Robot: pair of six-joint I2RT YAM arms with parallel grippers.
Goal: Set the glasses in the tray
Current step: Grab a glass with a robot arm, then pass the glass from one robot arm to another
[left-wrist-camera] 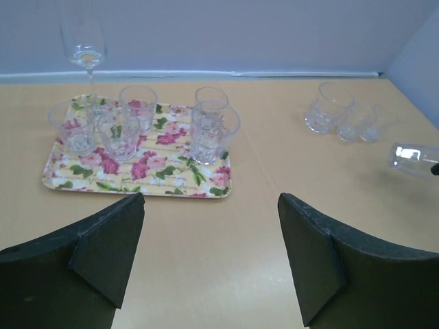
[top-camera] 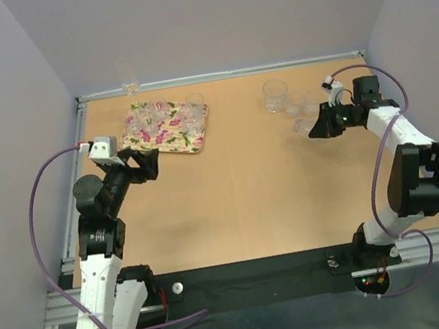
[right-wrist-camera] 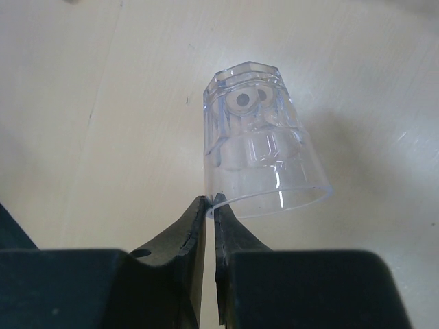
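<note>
Floral tray (top-camera: 189, 147) on tan table (top-camera: 249, 193), lilac walls (top-camera: 213, 15)

Bright, even light falls from above, so the flat tan wooden surface (top-camera: 247, 177) shows only soft, pale shadows. In the right wrist view the small clear glass (right-wrist-camera: 257, 151) looks sharp, with thin white shines on its rim and a faint grey shadow beside it.

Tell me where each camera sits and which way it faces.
Top external: high behind the robot, looking down on the table; left arm and right arm show.
Left wrist: facing across to the tray; open left pincer frames the bottom.
Right wrist: looks down at the held glass; right pincer pinches its rim.
Shared: top and left wrist show the tray.
</note>
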